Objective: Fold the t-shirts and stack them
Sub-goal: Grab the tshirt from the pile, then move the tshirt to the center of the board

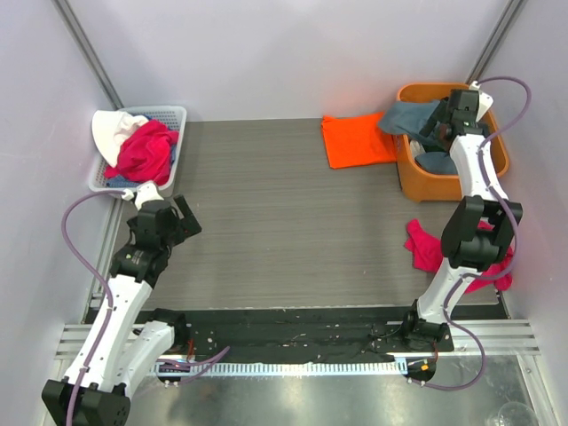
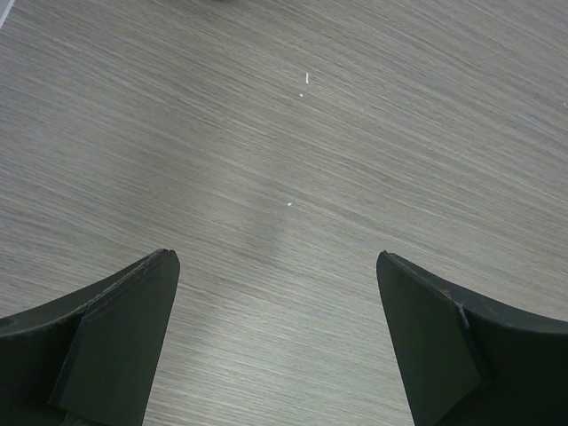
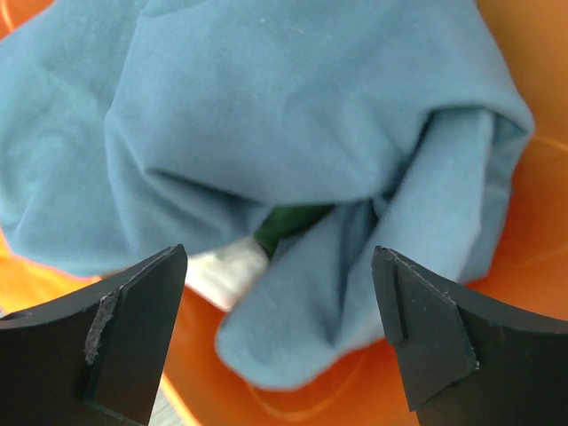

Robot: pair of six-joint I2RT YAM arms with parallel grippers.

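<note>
The slate blue-grey t-shirt [image 1: 410, 118] lies crumpled in the orange plastic tub [image 1: 499, 157] at the back right, one part draped over the tub's left rim. In the right wrist view it [image 3: 293, 133] fills the frame, bunched over a green and a white cloth. My right gripper [image 3: 278, 337] is open just above it, over the tub, also seen from above [image 1: 460, 108]. The bright orange t-shirt [image 1: 357, 139] lies folded flat on the table left of the tub. My left gripper [image 1: 182, 218] is open and empty over bare table [image 2: 284, 177] at the left.
A grey basket [image 1: 177, 114] at the back left holds magenta [image 1: 142, 153] and white cloths. A magenta garment [image 1: 435, 248] lies on the table at the right, partly behind the right arm. Grey walls stand close on both sides.
</note>
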